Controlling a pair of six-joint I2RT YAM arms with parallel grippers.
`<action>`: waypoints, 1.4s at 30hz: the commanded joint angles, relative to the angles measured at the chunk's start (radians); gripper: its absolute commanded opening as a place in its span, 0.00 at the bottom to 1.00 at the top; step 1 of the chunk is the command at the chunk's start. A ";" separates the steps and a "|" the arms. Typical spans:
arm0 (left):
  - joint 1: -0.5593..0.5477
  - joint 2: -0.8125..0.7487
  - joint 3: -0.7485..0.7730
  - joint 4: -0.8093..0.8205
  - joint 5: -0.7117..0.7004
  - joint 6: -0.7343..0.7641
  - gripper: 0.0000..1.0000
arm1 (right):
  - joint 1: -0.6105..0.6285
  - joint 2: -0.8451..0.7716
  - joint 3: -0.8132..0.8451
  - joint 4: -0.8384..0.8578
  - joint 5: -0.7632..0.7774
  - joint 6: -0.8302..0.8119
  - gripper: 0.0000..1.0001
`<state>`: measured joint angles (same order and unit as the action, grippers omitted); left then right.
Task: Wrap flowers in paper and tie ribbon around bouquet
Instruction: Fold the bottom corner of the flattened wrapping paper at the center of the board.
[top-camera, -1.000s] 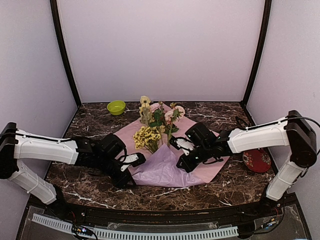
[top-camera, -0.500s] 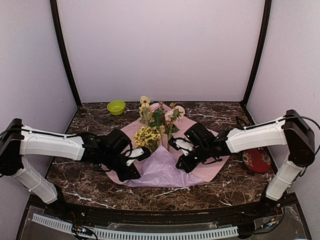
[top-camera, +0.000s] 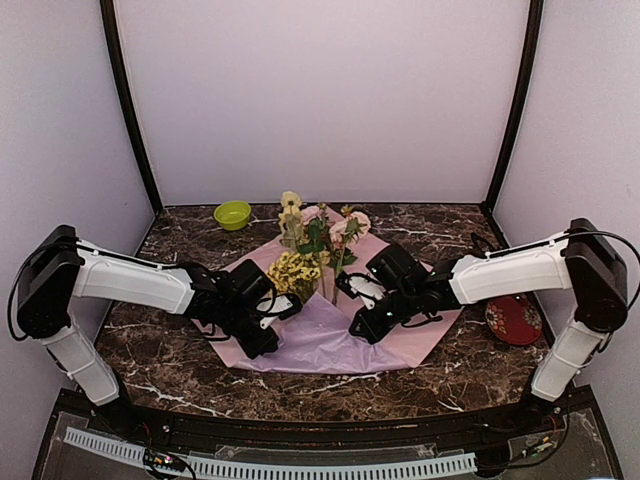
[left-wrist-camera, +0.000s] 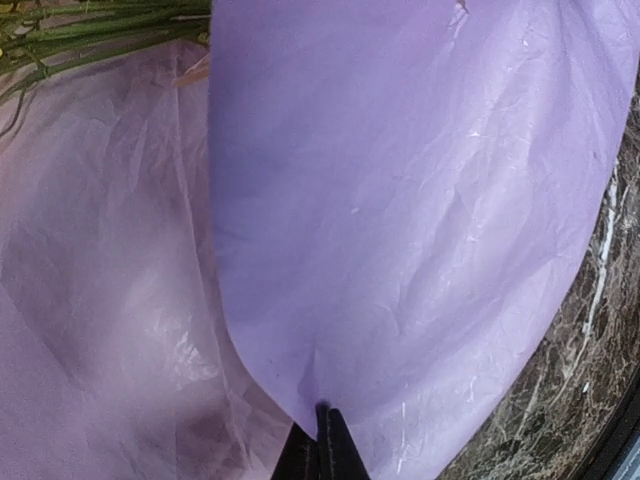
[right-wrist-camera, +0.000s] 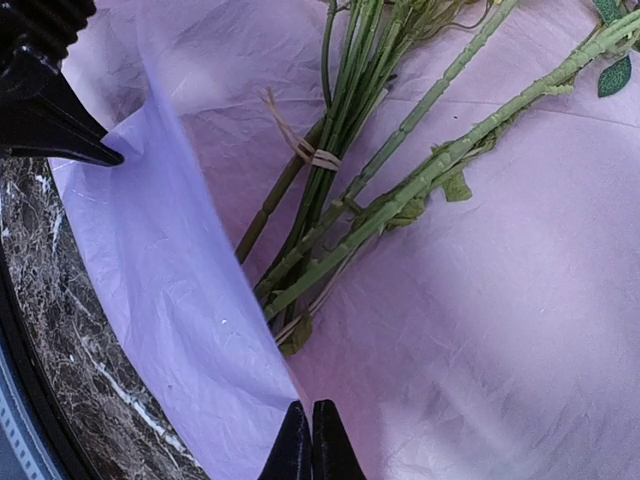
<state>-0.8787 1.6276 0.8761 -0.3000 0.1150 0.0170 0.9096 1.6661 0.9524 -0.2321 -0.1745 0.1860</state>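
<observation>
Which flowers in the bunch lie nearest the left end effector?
The yellow blossom cluster, low on the bunch's left, right beside the left end effector pinching the paper; the pink roses sit farther back and right.

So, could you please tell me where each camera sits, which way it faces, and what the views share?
Top external: above, behind the bases, looking down on the dark marble table; white left arm, white right arm, left claw and right claw shut on thin lilac tissue paper.
Left wrist: on the left arm, facing along its claw at the paper's fold.
Right wrist: on the right arm, facing past its claw at green flower stems; left claw's tip shows.
Shared: both wrist views show paper, stems.
</observation>
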 joint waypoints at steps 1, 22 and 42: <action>0.012 0.019 0.020 -0.083 -0.015 -0.016 0.04 | -0.009 0.035 0.029 0.001 0.029 0.012 0.00; -0.187 -0.053 0.059 -0.020 -0.229 0.125 0.32 | -0.009 0.117 0.124 -0.049 0.087 0.040 0.00; -0.160 0.082 0.009 -0.052 -0.079 -0.005 0.27 | 0.033 -0.103 0.121 -0.112 0.265 0.019 0.42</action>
<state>-1.0378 1.6981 0.9138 -0.2928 -0.0139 0.0566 0.9104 1.7035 1.0550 -0.3405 -0.0151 0.2237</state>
